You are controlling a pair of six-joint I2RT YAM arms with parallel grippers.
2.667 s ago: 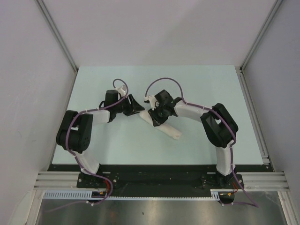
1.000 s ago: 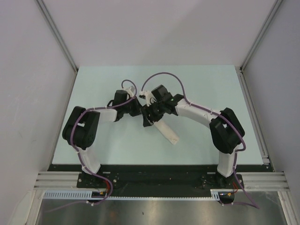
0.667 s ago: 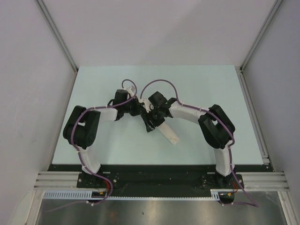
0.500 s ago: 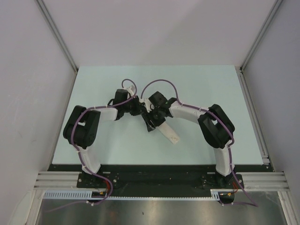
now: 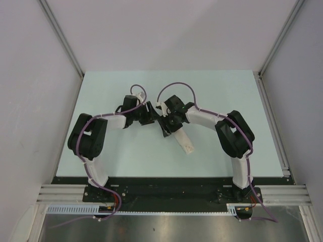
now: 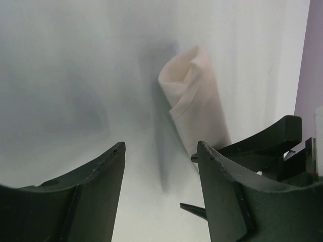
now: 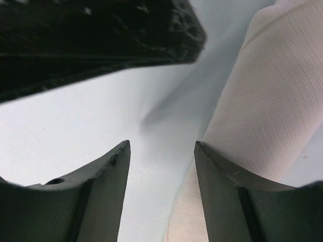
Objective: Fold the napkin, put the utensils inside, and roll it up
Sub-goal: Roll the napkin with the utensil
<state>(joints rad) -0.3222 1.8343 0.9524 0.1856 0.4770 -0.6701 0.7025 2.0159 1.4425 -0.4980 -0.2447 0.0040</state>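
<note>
Left arm [image 5: 91,138] reaches in from the near-left corner, elbow bent, and the left gripper [image 5: 150,115] sits low over the middle of the pale table [image 5: 212,91]. Its wrist camera shows both black fingers [image 6: 96,201] spread apart with only bare tabletop in the gap, so it holds nothing. The napkin [image 5: 182,141] is a slim white roll lying on the table just right of centre. It runs diagonally from its far-left end by the grippers to its near-right end, which points at the right arm's base. From the left wrist the roll's open end shows layered folds, ahead and slightly right of the fingers, clear of them. The right gripper [image 5: 165,127] is just beside the left one, nearly touching, over the roll's far-left end. Its jaws are also apart, mostly table between them. The cloth runs along and behind one finger [image 7: 227,201], with an edge showing in the gap; can't tell if it touches. Right arm [image 5: 232,136] arcs in from the near-right, purple cable [image 5: 174,86] looping above the wrist.
</note>
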